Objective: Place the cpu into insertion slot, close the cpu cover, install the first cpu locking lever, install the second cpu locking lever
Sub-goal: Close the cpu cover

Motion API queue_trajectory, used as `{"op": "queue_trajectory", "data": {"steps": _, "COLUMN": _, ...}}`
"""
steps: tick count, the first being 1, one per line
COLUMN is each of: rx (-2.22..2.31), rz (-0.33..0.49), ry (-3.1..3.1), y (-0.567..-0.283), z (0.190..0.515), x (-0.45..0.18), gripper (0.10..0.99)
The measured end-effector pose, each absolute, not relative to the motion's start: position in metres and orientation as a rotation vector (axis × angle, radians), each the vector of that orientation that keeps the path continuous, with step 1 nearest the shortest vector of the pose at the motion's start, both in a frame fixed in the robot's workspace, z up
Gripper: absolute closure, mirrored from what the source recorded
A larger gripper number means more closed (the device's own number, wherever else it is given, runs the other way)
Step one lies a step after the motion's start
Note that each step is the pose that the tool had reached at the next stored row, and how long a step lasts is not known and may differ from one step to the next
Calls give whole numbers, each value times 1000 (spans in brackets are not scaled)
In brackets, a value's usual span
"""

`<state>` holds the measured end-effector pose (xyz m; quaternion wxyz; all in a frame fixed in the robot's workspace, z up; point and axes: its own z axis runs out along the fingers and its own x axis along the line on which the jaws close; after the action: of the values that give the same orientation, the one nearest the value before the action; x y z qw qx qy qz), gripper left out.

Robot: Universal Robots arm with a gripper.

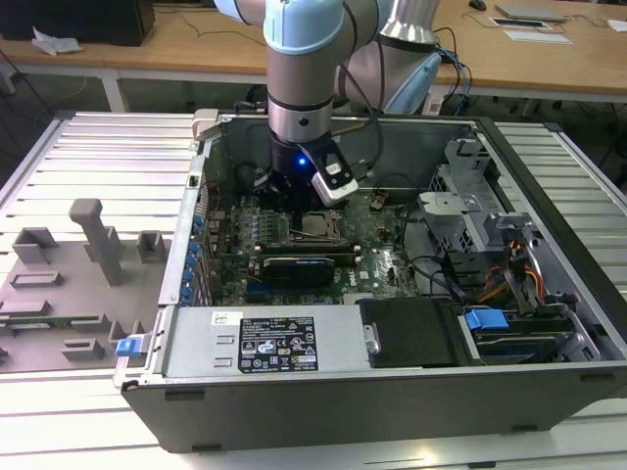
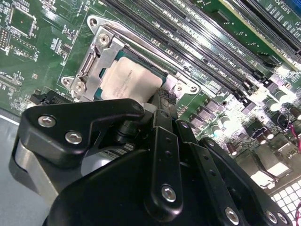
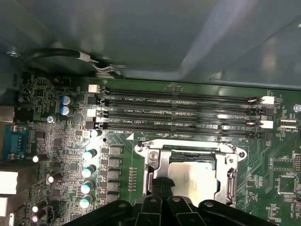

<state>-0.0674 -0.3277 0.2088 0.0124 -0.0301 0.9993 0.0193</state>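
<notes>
The cpu, a flat silvery-beige chip, lies seated in the insertion slot on the green motherboard. The cpu cover, a silver frame with a square window, lies down around the chip. My gripper is shut, and its narrow black tip rests at the socket's edge beside the chip. In the exterior view the gripper hangs inside the open computer case just above the socket. Whether the locking levers are latched cannot be told.
Long black memory slots run beside the socket, and capacitors stand nearby. A long black card lies in front of the socket. The power supply, drive bay cables and case walls hem in the arm. A grey fixture sits outside.
</notes>
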Motion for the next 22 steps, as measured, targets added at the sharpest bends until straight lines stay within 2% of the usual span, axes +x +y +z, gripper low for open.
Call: {"op": "queue_trajectory", "data": {"steps": 22, "rx": -156, "rz": 61, "ry": 3105, "y": -327, "z": 209, "x": -70, "gripper": 980}}
